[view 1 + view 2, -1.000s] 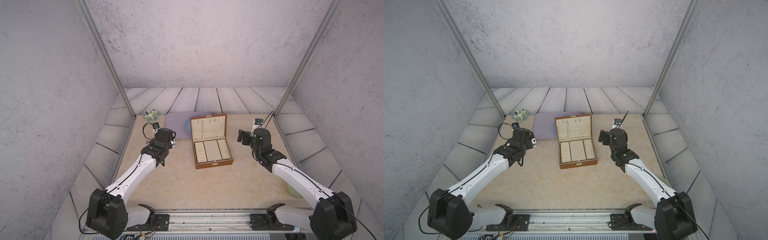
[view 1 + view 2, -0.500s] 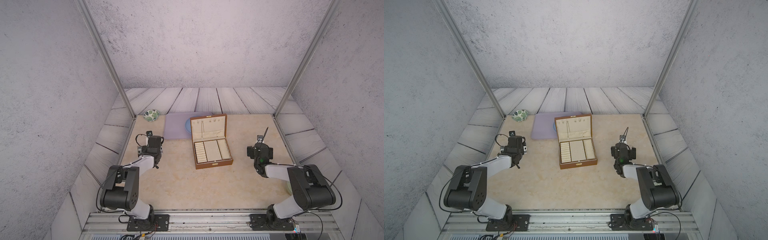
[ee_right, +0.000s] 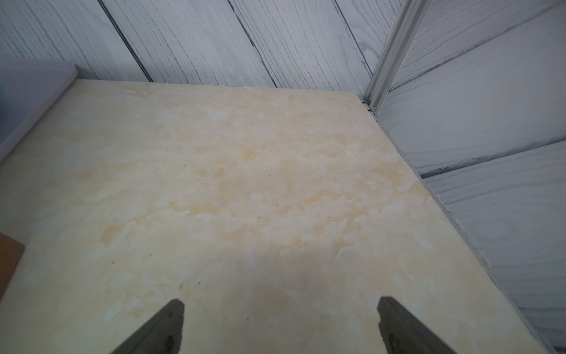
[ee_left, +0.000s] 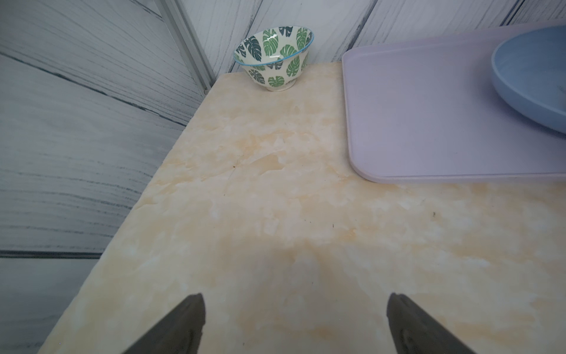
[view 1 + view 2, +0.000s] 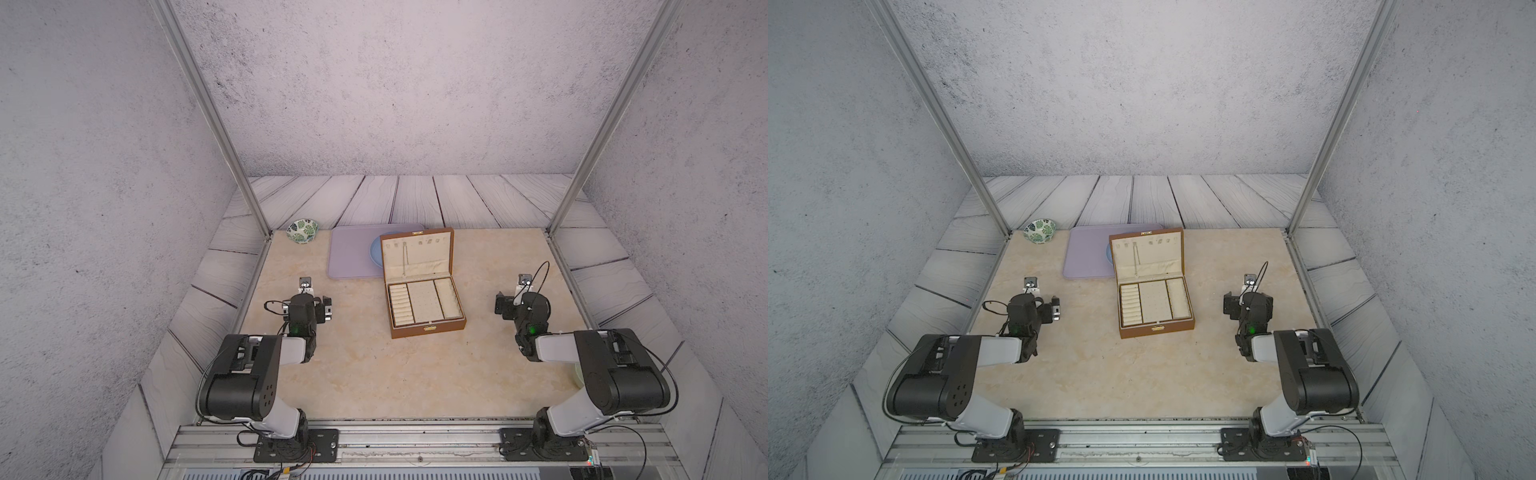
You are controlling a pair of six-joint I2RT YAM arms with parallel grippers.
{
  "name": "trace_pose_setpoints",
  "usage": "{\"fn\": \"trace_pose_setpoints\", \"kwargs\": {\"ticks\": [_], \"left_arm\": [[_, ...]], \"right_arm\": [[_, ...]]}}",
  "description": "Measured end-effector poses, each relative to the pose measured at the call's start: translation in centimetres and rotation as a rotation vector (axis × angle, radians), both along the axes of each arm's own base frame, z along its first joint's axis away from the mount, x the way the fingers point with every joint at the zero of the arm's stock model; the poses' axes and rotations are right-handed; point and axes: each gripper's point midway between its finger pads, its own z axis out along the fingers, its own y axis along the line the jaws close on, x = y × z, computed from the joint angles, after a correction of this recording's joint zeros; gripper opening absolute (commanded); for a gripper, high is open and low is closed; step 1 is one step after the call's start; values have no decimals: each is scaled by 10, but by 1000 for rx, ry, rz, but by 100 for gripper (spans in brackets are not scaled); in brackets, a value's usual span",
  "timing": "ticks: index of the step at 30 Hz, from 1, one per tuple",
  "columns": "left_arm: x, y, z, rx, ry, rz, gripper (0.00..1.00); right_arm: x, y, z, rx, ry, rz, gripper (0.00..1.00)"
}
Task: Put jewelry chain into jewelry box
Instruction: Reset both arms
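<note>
Arms withdrawn from jewelry box (image 5: pixel 428 331) to folded rest; left tool (image 4: pixel 295 298) and right tool (image 3: pixel 281 302) released, empty; jewelry chain (image 5: pixel 405 259) hanging inside open lid: task judged complete.

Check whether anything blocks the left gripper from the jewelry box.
Nothing visible does. Only bare tabletop lies between the open left gripper and the open jewelry box; the lilac tray sits farther back, off that line.
</note>
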Motion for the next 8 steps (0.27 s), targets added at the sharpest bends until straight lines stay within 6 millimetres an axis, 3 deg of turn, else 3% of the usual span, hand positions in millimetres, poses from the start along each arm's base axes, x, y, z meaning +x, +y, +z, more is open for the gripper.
{"fn": "trace_pose_setpoints", "kwargs": {"ticks": [8], "left_arm": [[5, 0, 7, -12, -22, -13, 98]], "right_arm": [[4, 1, 9, 5, -45, 4, 99]]}}
